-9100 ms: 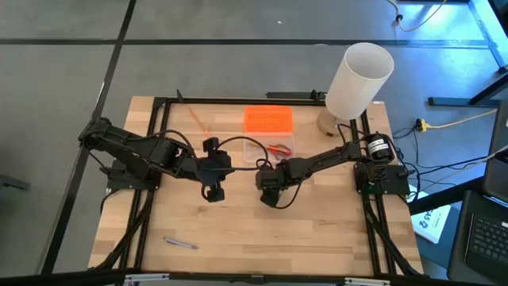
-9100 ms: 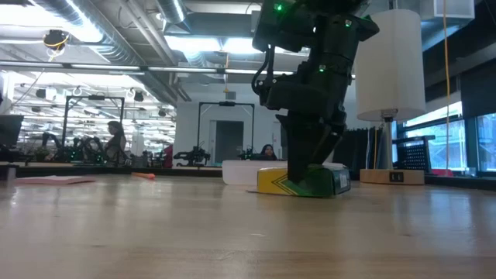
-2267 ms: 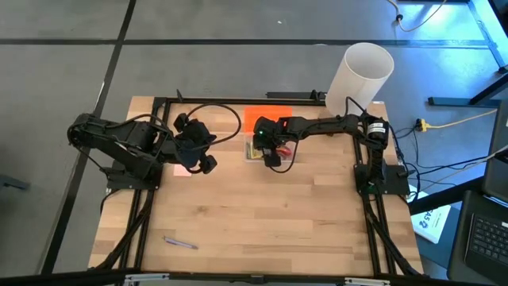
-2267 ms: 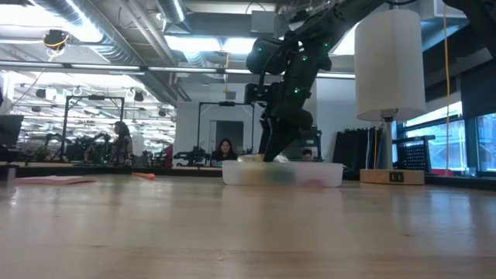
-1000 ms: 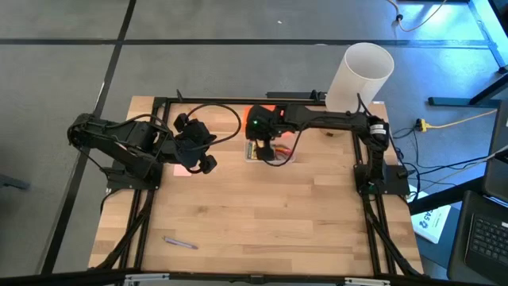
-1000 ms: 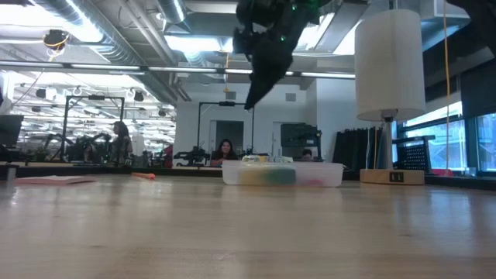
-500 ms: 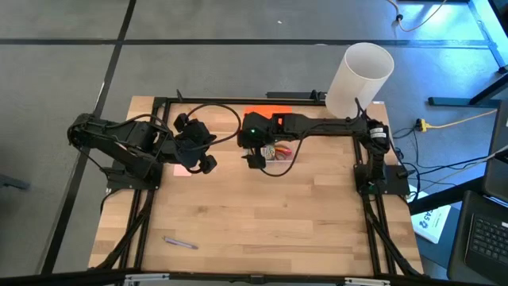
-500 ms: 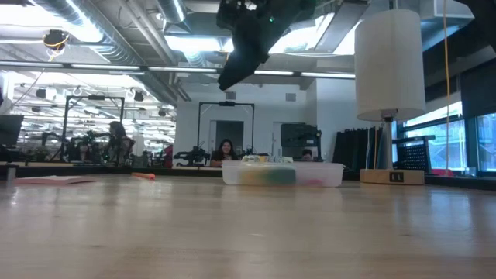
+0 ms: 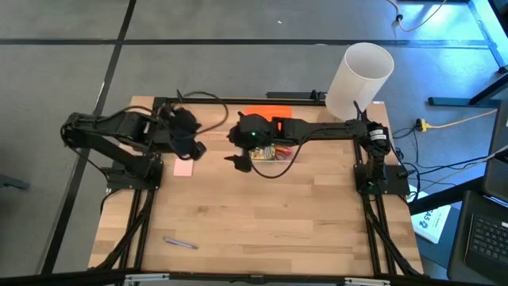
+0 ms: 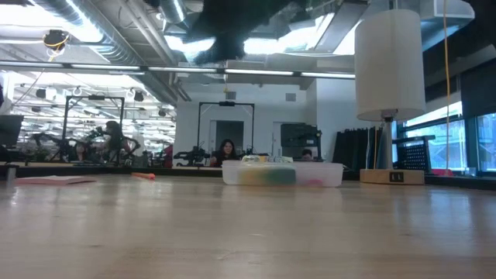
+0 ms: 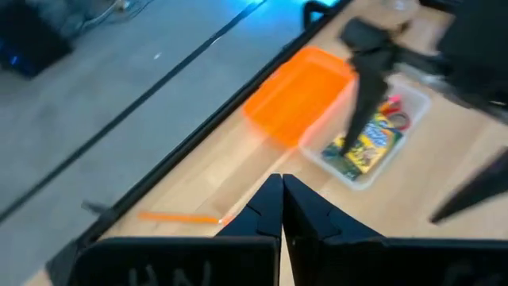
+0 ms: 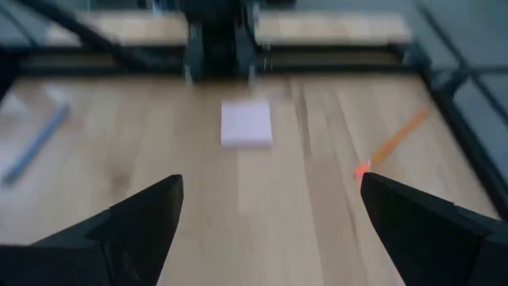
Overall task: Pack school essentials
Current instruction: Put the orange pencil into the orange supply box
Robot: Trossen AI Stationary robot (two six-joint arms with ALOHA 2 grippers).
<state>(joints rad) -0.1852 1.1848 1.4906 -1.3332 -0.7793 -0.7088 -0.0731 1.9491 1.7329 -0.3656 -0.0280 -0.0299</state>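
Observation:
The clear box [image 9: 274, 151] stands at the far middle and holds the yellow-green crayon box [image 11: 367, 147] and the red-handled scissors [image 11: 394, 111]. The pink pad [image 9: 184, 168] lies flat on the table, left of the box. An orange pencil [image 11: 178, 217] lies near the far left edge. The purple pen [image 9: 181, 242] lies near the front left. My right gripper [image 9: 236, 161] is open and empty, high above the table between the box and the pad. My left gripper [image 9: 193, 148] is shut and empty, above the table just beyond the pad.
The orange lid [image 9: 270, 119] lies behind the clear box. A tall white cylinder [image 9: 361, 79] stands on a wooden base at the far right corner. A black frame runs along the table's edges. The near half of the table holds only the pen.
My right gripper has risen from over the clear box and gone toward the table's left, nearing the top of the low view. My left gripper has drawn back from over the pink pad toward the far left, and the pad now lies uncovered.

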